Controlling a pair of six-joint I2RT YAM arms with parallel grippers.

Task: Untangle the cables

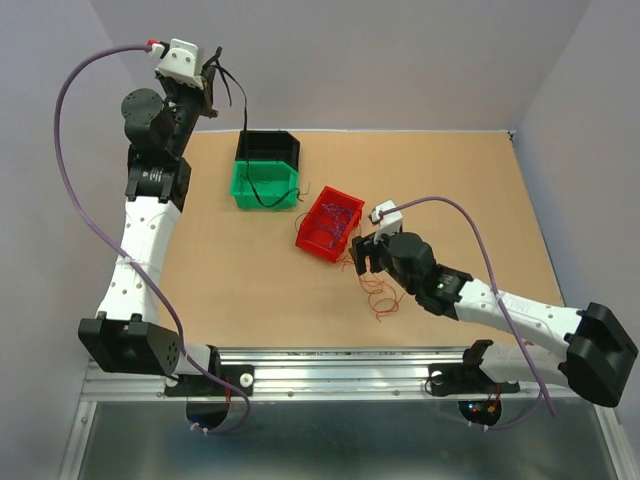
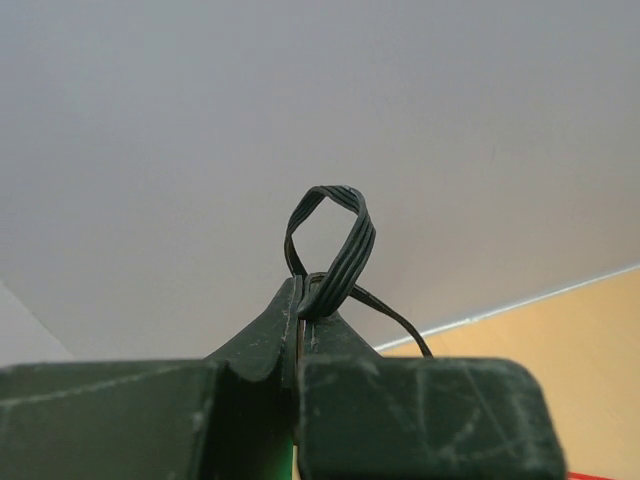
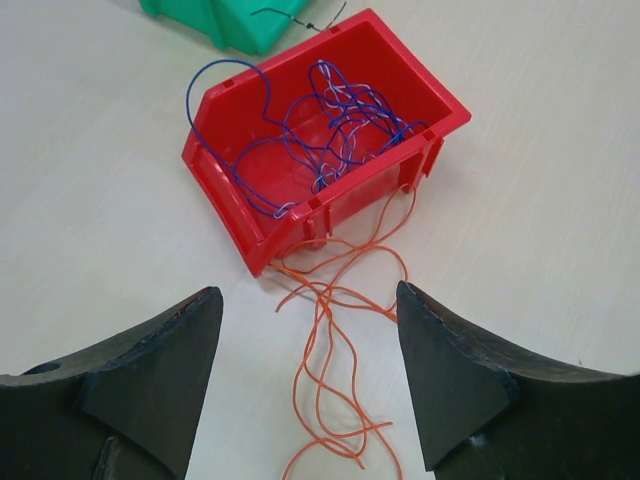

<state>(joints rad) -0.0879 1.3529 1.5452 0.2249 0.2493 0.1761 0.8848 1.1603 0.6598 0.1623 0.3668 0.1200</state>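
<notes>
Table (image 1: 250, 290): orange cables (image 3: 320, 320) point toward wide right claw (image 3: 305, 300); left claw (image 2: 300, 300) grips black cable (image 2: 345, 240)

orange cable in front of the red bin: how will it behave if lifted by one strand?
Probably floppy: the orange cable lies in loose curls, so it should droop from a pinch. Likely very light, being far thinner than the wall of the red bin. Strands cross and reach the bin's front, so a lift may drag the whole clump.

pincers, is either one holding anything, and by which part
The left pincer is shut on the black cables, pinching a bunched loop of them. The right pincer is open, holding nothing.
</notes>
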